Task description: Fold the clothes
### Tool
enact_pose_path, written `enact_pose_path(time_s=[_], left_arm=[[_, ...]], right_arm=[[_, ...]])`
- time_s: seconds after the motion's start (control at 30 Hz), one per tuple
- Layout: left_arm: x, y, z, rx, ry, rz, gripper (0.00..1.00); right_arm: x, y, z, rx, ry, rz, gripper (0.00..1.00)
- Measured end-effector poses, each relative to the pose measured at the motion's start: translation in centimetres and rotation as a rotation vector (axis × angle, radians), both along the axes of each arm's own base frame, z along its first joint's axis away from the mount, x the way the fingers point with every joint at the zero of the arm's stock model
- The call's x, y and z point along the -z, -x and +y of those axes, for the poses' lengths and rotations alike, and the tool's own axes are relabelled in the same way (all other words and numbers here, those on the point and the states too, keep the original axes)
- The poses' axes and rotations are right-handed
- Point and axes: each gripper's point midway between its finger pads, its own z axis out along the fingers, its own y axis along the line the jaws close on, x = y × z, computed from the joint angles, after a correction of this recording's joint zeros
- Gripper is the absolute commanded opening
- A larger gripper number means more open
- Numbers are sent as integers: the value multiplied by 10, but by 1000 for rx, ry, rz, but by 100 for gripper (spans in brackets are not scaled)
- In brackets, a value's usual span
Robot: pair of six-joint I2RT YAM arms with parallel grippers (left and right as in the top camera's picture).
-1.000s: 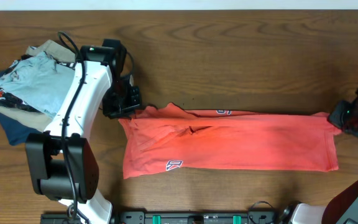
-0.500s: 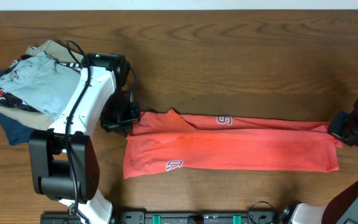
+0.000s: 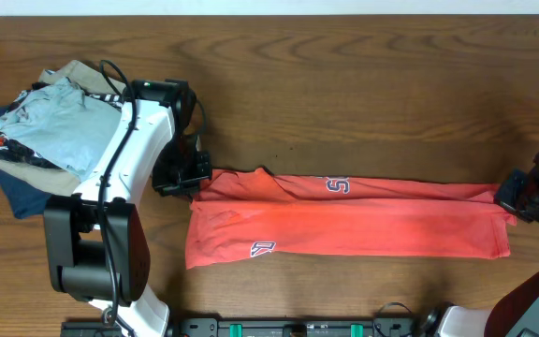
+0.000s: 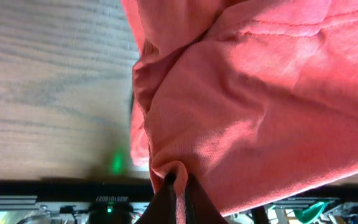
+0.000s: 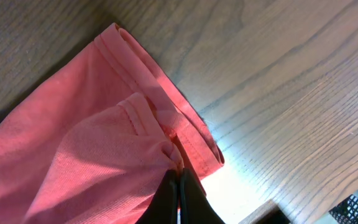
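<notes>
We note the folded pile (image 3: 36,131) on the table (image 3: 363,84). Just right of the pile, the left gripper (image 3: 187,178) pinches the T-shirt (image 3: 363,229), which is partly lifted in a long band extending rightward. Farthest from the pile, the right gripper (image 3: 511,197) pinches the opposite end.

One coral-red T-shirt (image 3: 344,225) spans the worktop's middle, between two grippers, the left gripper (image 3: 197,178) and the right gripper (image 3: 509,195); four folded garments (image 3: 36,131) sit stacked at the left edge
</notes>
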Motion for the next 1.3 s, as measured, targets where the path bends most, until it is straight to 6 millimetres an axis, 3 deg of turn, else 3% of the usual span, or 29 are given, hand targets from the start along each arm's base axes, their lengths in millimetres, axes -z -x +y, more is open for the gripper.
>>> enact_pose_path(time_s=[0.17, 0.33, 0.47, 0.57, 0.73, 1.0, 1.07, 1.2, 1.3], left_arm=[[-9, -14, -2, 0, 7, -55, 6], [-40, -36, -5, -3, 31, -218, 6], [-64, -37, -6, -6, 45, -303, 6], [-69, -30, -5, -5, 44, -295, 6], [-52, -8, -3, -4, 30, -198, 6], [-8, 39, 4, -4, 3, -14, 6], [-1, 49, 6, -4, -2, 23, 6], [8, 63, 8, -4, -10, 71, 7], [10, 69, 9, 0, -12, 92, 37]], right_arm=[[0, 0, 0, 0, 0, 0, 2], [0, 0, 0, 3, 0, -2, 2], [0, 0, 0, 6, 1, -2, 2], [0, 0, 0, 7, 1, -2, 2], [0, 0, 0, 7, 1, -3, 2], [-1, 1, -2, 9, 13, 6, 3], [-1, 3, -2, 11, 14, 11, 9], [0, 12, -8, 45, 14, 30, 11], [-1, 17, -14, 76, 19, 32, 22]])
